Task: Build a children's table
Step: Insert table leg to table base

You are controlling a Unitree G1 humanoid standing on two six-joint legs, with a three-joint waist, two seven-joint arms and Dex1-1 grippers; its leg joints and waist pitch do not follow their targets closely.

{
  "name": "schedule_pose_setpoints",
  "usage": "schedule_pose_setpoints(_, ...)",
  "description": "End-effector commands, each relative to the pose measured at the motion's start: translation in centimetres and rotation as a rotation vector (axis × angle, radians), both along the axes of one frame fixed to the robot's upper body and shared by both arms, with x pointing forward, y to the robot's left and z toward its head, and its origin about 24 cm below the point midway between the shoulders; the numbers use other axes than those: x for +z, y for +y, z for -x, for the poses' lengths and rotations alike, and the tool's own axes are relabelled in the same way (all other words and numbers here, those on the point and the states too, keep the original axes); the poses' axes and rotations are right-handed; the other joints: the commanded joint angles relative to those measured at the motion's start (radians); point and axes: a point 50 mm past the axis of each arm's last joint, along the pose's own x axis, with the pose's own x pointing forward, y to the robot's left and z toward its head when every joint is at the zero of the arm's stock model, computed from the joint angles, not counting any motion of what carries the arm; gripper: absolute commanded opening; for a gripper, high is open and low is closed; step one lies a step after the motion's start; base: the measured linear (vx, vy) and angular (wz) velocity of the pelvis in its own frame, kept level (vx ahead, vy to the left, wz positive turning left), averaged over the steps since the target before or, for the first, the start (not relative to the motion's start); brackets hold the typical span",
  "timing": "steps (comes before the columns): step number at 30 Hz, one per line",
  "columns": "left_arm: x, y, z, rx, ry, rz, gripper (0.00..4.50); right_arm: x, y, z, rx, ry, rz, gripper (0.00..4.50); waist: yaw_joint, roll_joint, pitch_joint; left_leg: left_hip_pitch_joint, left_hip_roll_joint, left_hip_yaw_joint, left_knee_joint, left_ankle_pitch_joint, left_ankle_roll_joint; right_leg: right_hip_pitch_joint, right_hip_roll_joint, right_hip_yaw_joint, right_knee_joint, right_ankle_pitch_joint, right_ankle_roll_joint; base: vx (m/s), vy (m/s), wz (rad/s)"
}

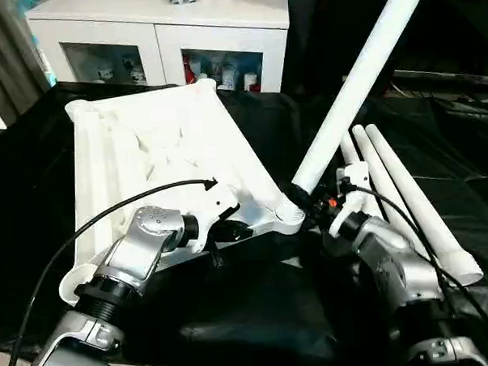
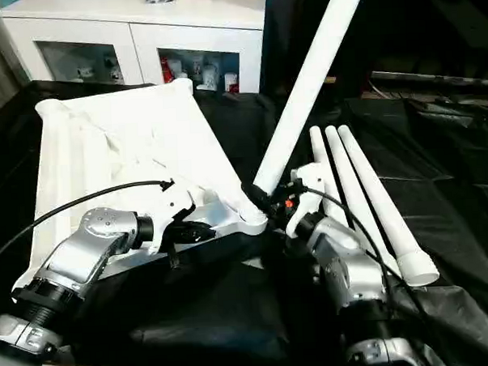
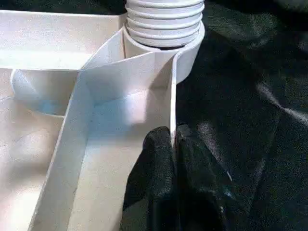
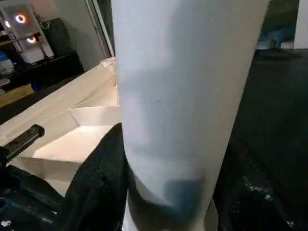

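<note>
The white tabletop (image 1: 145, 147) lies ribbed side up on the black cloth. My left gripper (image 1: 230, 230) is shut on its near rim wall (image 3: 172, 96), one black finger (image 3: 156, 163) on each side, close to the near right corner socket (image 1: 286, 218). A long white leg (image 1: 353, 89) rises from that socket, leaning up and to the right; its ribbed end (image 3: 164, 21) sits in the socket's mouth. My right gripper (image 1: 309, 200) is shut around the leg (image 4: 183, 96) just above the socket, with a finger (image 4: 101, 183) against its side.
Three more white legs (image 1: 407, 200) lie side by side on the cloth to the right of my right arm. A white cabinet (image 1: 165, 40) with glass doors stands behind the table. A black cable loops over my left forearm.
</note>
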Motion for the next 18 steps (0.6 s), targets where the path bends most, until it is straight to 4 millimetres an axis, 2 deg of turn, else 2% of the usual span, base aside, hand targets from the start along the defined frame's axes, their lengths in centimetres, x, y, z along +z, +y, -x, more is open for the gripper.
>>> schedule_pose_setpoints(1, 0.9, -0.2, -0.6, 0.004, -0.038, 0.028, 0.00, -2.3, -0.7, 0.9, 0.010, 0.092, 0.126, 1.91, -0.007, 0.002, -0.054, 0.023, 0.069, -0.041, -0.087, -0.268, 0.005, 0.036, -0.109, 0.068, -0.099, -0.409, -0.138, 0.000, 0.000, 0.00)
schedule_pose_setpoints(5, 0.9, -0.1, -0.5, -0.011, -0.041, 0.013, 0.00, -2.3, -0.2, 0.7, 0.094, 0.095, 0.215, 1.91, -0.010, 0.002, -0.049, 0.033, 0.068, -0.042, -0.090, -0.304, 0.003, 0.035, -0.112, 0.065, -0.112, -0.484, -0.122, 0.000, 0.000, 0.00)
schedule_pose_setpoints(6, 0.8, -0.1, -0.5, -0.017, -0.042, 0.007, 0.00, -2.2, 0.0, 0.5, 0.119, 0.097, 0.232, 1.91, -0.013, 0.001, -0.047, 0.032, 0.068, -0.044, -0.092, -0.310, 0.000, 0.037, -0.111, 0.064, -0.114, -0.501, -0.115, 0.000, 0.000, 0.00)
schedule_pose_setpoints(8, 0.8, -0.1, -0.4, -0.022, -0.041, 0.004, 0.00, -2.1, 0.0, 0.3, 0.143, 0.096, 0.246, 1.90, -0.018, 0.001, -0.047, 0.038, 0.069, -0.045, -0.092, -0.334, -0.003, 0.034, -0.114, 0.064, -0.119, -0.528, -0.114, 0.000, 0.000, 0.00)
schedule_pose_setpoints(9, 0.8, -0.2, -0.4, -0.024, -0.041, 0.004, 0.00, -1.9, 0.0, 0.0, 0.169, 0.098, 0.259, 1.90, -0.020, -0.002, -0.048, 0.035, 0.071, -0.046, -0.094, -0.327, -0.001, 0.038, -0.114, 0.064, -0.117, -0.515, -0.116, 0.000, 0.000, 0.00)
schedule_pose_setpoints(18, 1.2, -0.1, -0.1, -0.076, -0.053, 0.015, 0.00, -1.9, -0.6, 0.0, 0.342, 0.141, 0.313, 1.90, -0.017, -0.006, -0.050, 0.032, 0.071, -0.042, -0.091, -0.289, 0.019, 0.039, -0.114, 0.066, -0.113, -0.479, -0.130, 0.000, 0.000, 0.00)
